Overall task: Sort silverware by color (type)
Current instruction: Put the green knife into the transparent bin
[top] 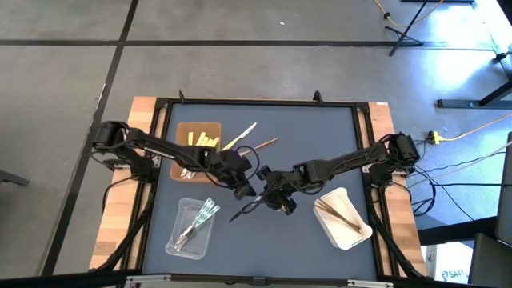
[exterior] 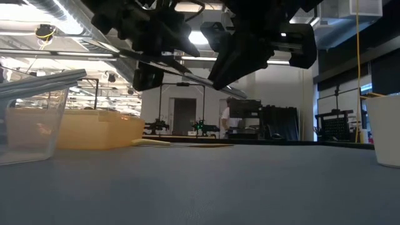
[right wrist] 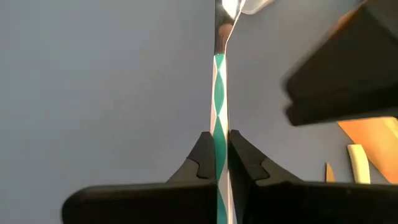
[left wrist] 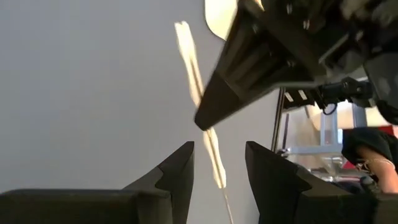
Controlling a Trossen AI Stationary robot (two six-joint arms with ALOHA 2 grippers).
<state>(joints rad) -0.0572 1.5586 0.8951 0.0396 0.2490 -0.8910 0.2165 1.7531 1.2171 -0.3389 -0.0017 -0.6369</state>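
My right gripper (top: 270, 200) (right wrist: 222, 140) hangs over the middle of the table, shut on a slim clear-greenish utensil (right wrist: 219, 93) (top: 244, 213) that sticks out toward the near left. My left gripper (top: 243, 189) (left wrist: 219, 155) is close beside it and open. Its fingers stand on either side of the same utensil (left wrist: 211, 149) without touching it. Yellow utensils lie in the brown tray (top: 182, 133), clear ones in the clear tray (top: 178, 240), wooden ones in the white tray (top: 336, 228). A yellow utensil (top: 240, 136) and a brownish one (top: 265, 144) lie loose on the table. My right gripper pinches the utensil's thin shaft (right wrist: 219, 127) between its two fingers. The utensil runs across the fingers and sticks out on both sides of them. It is lifted clear of the table.
The brown tray sits at the far left, the clear tray at the near left, the white tray at the near right. The two loose utensils lie behind the grippers. The table's raised black frame (top: 256, 104) runs round the mat.
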